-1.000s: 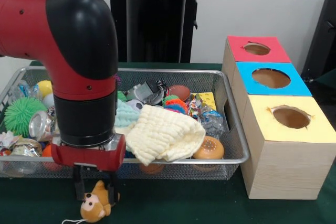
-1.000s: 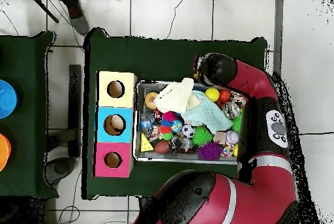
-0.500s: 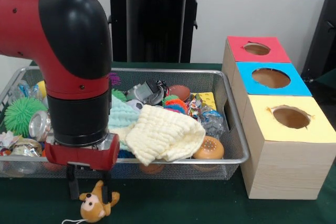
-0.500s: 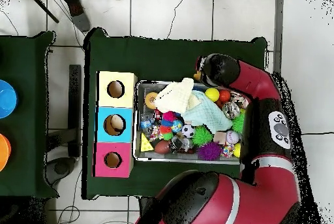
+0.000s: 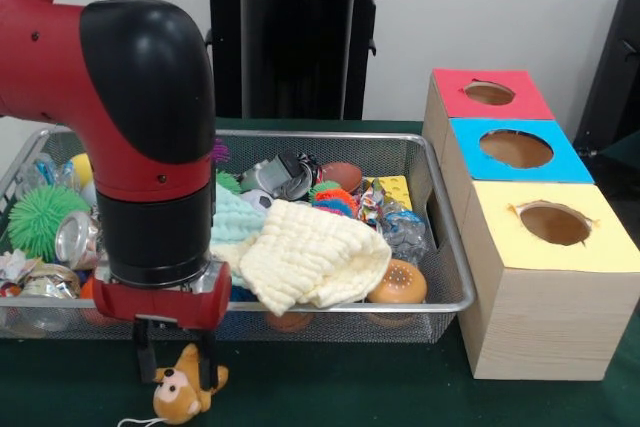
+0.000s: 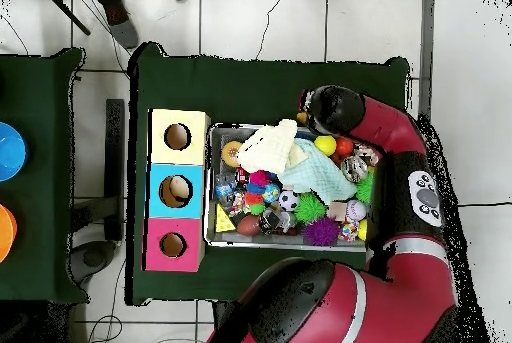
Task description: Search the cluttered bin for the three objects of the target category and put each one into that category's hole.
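Observation:
The silver wire-mesh bin (image 5: 330, 134) is full of mixed toys, a cream cloth (image 5: 310, 252) and crushed cans; it also shows in the overhead view (image 6: 211, 189). The hole (image 5: 489, 93) in the red-topped box is at the far right, and shows in the overhead view (image 6: 173, 245) too. My gripper (image 5: 176, 367) hangs low over the green table, just outside the bin's near rim. It is open, with its fingers on either side of a small brown plush monkey (image 5: 185, 394) that lies on the table. In the overhead view the wrist (image 6: 335, 109) hides the gripper.
Blue-topped (image 5: 516, 149) and yellow-topped (image 5: 553, 223) boxes with holes stand beside the red one. In the bin: a green spiky ball (image 5: 38, 217), a crushed can (image 5: 78, 239), a toy burger (image 5: 397, 283), a turquoise cloth (image 5: 232, 217). My arm covers the bin's left part.
The gripper shifted a little to the left, then back right, staying low over the plush monkey. The monkey has not moved.

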`<control>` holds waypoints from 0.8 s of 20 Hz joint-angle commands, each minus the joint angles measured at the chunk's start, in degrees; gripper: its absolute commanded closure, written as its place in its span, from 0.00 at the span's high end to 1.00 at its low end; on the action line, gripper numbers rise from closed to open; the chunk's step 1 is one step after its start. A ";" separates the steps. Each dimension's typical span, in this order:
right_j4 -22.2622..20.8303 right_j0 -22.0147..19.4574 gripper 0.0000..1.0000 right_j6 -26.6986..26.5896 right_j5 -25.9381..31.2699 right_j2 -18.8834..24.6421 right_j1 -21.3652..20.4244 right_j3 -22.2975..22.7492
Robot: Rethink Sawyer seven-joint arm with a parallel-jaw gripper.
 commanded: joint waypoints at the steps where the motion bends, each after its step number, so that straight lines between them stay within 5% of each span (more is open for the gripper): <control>1: -1.77 -0.59 1.00 1.55 4.35 1.62 2.37 2.91; 16: -1.65 -0.69 1.00 1.48 6.08 1.34 4.37 0.59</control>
